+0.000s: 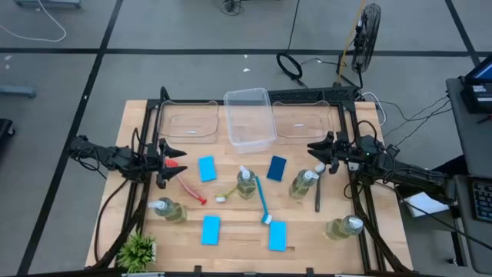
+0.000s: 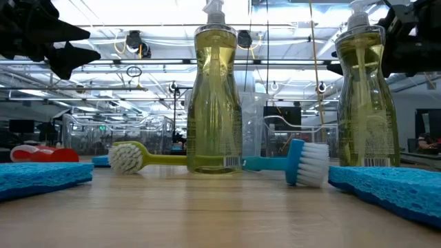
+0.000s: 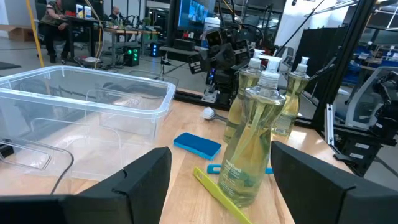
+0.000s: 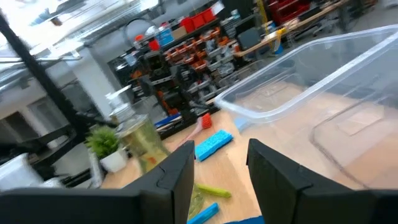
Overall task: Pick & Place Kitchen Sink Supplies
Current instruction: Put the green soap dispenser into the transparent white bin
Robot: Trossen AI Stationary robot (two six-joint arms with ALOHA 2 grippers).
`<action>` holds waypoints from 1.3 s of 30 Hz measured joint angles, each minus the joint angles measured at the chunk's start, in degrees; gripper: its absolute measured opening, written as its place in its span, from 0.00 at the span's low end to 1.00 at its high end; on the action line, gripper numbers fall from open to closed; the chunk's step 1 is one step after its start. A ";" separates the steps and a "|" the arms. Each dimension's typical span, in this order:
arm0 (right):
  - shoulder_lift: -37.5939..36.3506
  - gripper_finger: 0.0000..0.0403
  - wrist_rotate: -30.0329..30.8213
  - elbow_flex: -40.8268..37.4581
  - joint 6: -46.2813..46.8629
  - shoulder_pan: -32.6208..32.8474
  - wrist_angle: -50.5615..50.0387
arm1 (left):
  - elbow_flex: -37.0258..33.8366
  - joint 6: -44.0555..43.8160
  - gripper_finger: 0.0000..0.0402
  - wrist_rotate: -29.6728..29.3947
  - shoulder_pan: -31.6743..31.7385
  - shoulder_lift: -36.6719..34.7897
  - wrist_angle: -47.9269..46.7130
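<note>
Dark left gripper point(image 1: 175, 156) and right gripper point(image 1: 314, 152) hover level above the wooden table point(image 1: 231, 231), fingers parted and empty, facing each other across the pump bottles point(image 1: 246, 185).

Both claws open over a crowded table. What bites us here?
1. The blue brush and yellow-green brush lie against the middle pump bottle; lifting one may tip it.
2. The dark grey brush lies close to the bottle below the right claw: a wrong grab is likely.
</note>
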 joint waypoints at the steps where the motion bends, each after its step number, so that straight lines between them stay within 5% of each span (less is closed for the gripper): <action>1: 0.00 0.34 0.49 0.00 0.04 0.00 -0.01 | 0.00 0.00 0.68 0.00 0.00 0.01 -0.01; 19: 0.00 0.34 1.16 0.01 0.04 0.00 0.74 | 0.01 0.00 0.68 -0.01 -0.02 0.00 0.00; 33: 0.00 0.34 1.06 0.00 -0.51 0.00 21.20 | 0.00 -0.07 0.68 -0.76 0.00 0.01 3.67; 39: -0.02 0.34 -6.04 0.00 0.91 -0.02 26.02 | 0.00 -0.02 0.68 -0.79 0.00 0.02 4.73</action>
